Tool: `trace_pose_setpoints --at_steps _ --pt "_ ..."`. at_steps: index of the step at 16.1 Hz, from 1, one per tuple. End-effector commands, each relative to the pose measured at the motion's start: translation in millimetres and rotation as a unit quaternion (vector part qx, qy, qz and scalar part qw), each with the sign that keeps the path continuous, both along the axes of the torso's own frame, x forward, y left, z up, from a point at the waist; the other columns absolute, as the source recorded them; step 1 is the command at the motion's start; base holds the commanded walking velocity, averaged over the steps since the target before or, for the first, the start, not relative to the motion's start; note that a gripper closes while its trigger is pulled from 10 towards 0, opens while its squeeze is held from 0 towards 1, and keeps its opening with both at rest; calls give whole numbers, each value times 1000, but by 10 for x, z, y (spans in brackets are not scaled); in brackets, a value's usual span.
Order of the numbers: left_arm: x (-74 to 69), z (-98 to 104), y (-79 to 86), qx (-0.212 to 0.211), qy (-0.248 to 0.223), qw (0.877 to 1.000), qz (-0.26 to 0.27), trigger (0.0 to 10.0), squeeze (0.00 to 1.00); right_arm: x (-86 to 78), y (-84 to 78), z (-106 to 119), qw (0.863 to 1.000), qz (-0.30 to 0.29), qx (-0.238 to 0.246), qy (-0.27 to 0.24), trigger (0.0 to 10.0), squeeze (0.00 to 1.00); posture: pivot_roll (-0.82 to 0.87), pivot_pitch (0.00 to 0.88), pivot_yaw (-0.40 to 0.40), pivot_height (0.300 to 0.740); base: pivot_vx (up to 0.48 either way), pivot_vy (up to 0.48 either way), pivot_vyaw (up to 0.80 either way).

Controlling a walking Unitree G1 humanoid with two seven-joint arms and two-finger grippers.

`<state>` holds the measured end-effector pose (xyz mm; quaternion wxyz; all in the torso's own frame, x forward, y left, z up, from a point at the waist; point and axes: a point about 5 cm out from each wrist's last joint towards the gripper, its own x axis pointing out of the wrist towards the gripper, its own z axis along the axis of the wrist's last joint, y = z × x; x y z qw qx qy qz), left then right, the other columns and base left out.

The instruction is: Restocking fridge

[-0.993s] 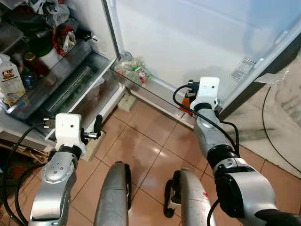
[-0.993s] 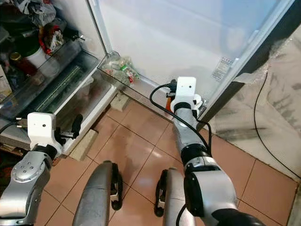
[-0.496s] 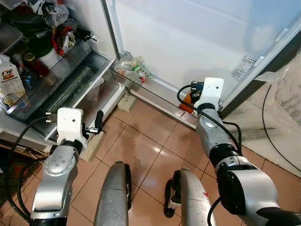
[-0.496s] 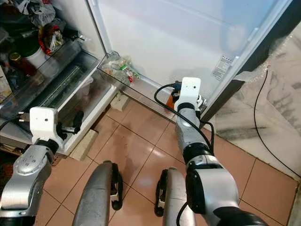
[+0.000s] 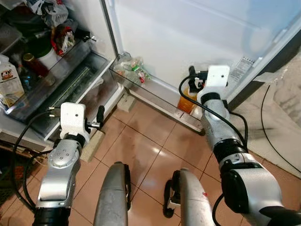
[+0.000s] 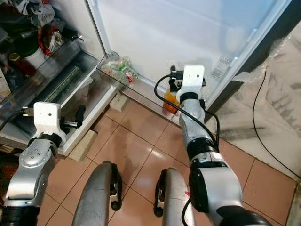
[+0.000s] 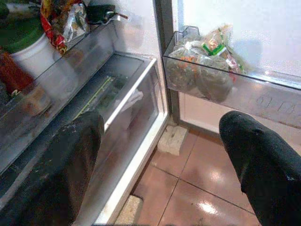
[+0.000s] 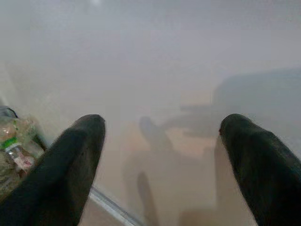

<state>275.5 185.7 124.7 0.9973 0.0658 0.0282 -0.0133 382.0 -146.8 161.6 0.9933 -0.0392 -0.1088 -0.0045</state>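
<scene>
Though my right end effector (image 8: pixel 160 160) gapes empty at the door, the orange bottle (image 6: pixel 170 100) sits shelved — left end effector (image 7: pixel 160 165) open, idle at nine o'clock.

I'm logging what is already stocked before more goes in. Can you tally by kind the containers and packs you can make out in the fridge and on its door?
Orange bottle of juice in the clear door shelf: 1
White milk carton: 1
White tub with green lid: 1
Dark jar with gold lid: 1
Red snack packet: 1
Clear bag of greens in the door shelf: 1
Total: 6; items further back are too cluttered to count.
</scene>
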Motion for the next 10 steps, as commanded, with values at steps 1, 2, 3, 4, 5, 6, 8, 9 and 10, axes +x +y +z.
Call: trace_pose_setpoints --at_steps 1,2,3,4,5,6,8,9,10 --pt "-15 -74 21 1 10 1000 12 10000 0 -19 5 -13 1000 10 -3 -2 10000 1000 193 205 -22 666 0 0 0" --pt "-1 -72 7 0 9 1000 12 10000 0 -10 2 1 1000 13 8 -2 10000 1000 185 200 -28 666 0 0 0" --pt "13 -74 -5 -2 7 1000 11 10000 0 1 5 18 1000 17 17 0 10000 1000 178 197 -31 666 0 0 0" --pt "23 -79 -17 -4 6 1000 11 10000 0 6 6 37 1000 19 18 -1 10000 1000 168 187 -35 666 0 0 0" --pt "27 -81 -26 -6 5 1000 11 10000 0 4 13 52 1000 21 16 -4 10000 1000 164 184 -35 666 0 0 0" --pt "37 -90 -39 -6 4 1000 11 10000 0 -9 23 63 1000 27 9 -11 10000 1000 156 179 -36 666 0 0 0" --pt "67 -89 -50 -7 0 1000 13 10000 0 -44 28 64 999 37 9 -17 10000 1000 141 171 -37 666 0 0 0" --pt "71 -86 -51 -8 -3 1000 13 10000 0 -52 27 70 999 37 10 -19 10000 1000 137 172 -37 666 0 0 0" --pt "73 -80 -55 -11 -6 1000 15 10000 0 -71 35 83 999 43 0 -26 10000 1000 133 169 -38 666 0 0 0"
